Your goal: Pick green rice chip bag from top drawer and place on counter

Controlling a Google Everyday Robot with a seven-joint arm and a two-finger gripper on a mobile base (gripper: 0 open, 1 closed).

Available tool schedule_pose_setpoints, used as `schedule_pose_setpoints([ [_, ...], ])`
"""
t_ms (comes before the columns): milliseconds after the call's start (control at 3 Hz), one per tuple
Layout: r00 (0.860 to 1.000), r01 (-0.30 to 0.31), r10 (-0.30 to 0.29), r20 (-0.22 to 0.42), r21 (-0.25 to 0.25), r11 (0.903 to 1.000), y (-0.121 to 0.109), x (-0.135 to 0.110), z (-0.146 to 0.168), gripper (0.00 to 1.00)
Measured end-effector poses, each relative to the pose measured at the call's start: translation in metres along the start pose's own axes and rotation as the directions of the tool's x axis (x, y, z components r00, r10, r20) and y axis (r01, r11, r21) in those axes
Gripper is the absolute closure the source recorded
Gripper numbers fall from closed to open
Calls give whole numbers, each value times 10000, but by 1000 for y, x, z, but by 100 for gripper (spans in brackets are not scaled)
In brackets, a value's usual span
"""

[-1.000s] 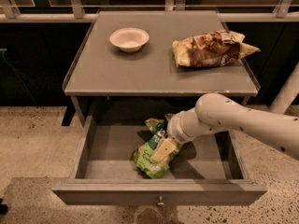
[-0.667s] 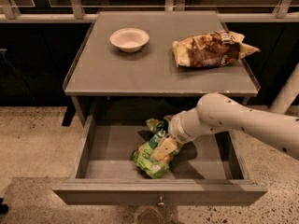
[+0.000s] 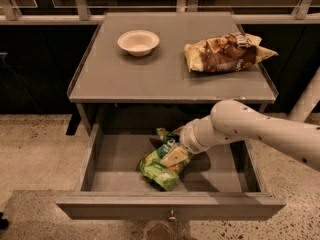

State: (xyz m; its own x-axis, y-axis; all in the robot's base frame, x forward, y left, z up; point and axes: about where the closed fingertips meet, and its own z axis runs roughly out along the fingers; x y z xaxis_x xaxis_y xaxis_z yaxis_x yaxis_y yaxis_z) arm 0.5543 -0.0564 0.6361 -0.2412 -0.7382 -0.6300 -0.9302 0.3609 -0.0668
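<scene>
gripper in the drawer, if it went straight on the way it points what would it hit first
The green rice chip bag: the gripper points down-left into the top drawer and the bag lies right at its tip, likely touching, though depth is unclear.

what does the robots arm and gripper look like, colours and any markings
The arm is off-white, built of thick rounded tube sections with small dark dots scattered over its shell. It narrows to a paler, ringed wrist. The gripper, down in the top drawer at the green rice chip bag, is a blocky, pale yellowish-cream piece. No cables or lettering show.
</scene>
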Motion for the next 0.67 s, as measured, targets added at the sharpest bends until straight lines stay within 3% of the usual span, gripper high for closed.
schedule_pose_setpoints([
  [333, 10000, 0, 0, 0, 0, 10000, 0, 0, 0, 89],
  [667, 10000, 0, 0, 0, -1, 10000, 0, 0, 0, 100],
])
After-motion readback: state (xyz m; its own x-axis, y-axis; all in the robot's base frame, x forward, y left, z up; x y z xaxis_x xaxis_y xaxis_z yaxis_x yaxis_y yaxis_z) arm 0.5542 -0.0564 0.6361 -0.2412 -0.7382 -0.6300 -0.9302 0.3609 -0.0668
